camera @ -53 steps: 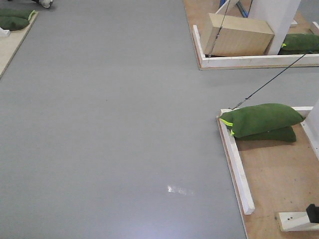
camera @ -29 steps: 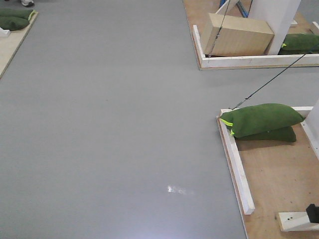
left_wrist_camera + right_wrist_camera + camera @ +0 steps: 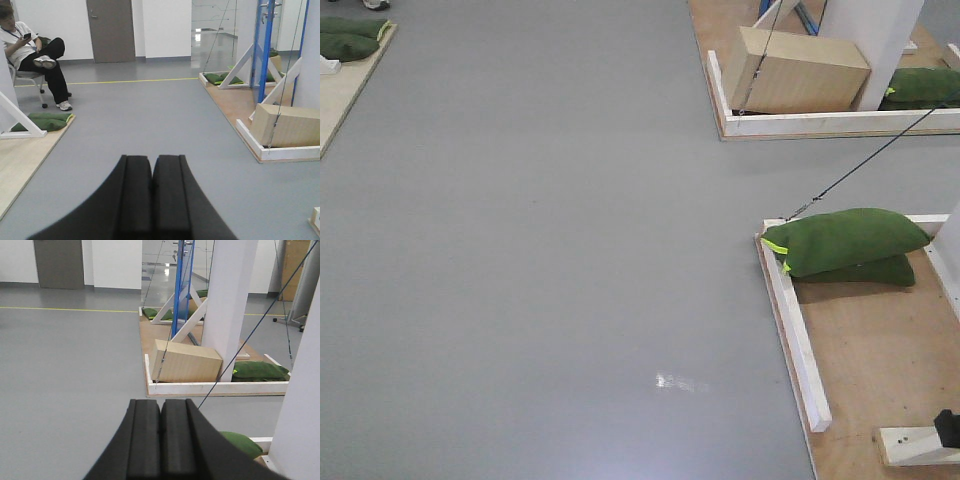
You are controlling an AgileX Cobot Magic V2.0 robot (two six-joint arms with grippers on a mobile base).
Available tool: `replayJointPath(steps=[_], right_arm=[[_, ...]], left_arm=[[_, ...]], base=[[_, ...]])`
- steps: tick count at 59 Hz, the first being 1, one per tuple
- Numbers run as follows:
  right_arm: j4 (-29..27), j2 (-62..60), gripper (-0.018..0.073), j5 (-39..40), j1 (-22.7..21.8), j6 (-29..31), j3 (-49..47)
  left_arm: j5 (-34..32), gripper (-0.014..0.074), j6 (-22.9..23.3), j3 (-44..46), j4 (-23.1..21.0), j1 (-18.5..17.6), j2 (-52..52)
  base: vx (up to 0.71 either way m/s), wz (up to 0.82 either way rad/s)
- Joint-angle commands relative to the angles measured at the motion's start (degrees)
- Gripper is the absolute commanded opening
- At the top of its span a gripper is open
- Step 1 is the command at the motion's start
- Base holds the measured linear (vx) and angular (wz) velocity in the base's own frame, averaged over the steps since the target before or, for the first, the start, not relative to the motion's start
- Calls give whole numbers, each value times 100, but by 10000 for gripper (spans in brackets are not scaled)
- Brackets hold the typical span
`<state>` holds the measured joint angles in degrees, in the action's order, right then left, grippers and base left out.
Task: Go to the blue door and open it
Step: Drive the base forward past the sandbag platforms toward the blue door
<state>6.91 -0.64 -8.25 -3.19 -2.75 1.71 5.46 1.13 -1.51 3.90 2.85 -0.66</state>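
Blue door (image 3: 182, 290): thin blue upright, apparently edge-on, far ahead and slightly right of right gripper (image 3: 160, 410) | white braces (image 3: 195, 320) at its foot | tan box (image 3: 187, 362) nearer, on wooden platform (image 3: 215, 388) | right gripper: fingers pressed together, empty | left gripper (image 3: 151, 162): likewise, above grey floor (image 3: 150, 115)

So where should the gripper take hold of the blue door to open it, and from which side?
Likely the silver lever jutting from the blue door, gripped across its bar from the face it sticks out of. The door shows only edge-on and far away, a flat panel offering no other hold.
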Motion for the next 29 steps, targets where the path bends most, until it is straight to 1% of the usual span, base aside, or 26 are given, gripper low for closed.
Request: replayJointPath(steps=[1, 16, 29], right_arm=[[57, -73, -1, 470, -41, 26, 7], [57, -73, -1, 470, -41, 26, 7], [57, -73, -1, 470, -41, 26, 7]], left_arm=[[-477, 73, 37, 157, -10, 1, -80], [-477, 73, 37, 157, -10, 1, -80], [-477, 73, 37, 157, -10, 1, -80]], base=[[2, 1], [5, 2], [12, 4]])
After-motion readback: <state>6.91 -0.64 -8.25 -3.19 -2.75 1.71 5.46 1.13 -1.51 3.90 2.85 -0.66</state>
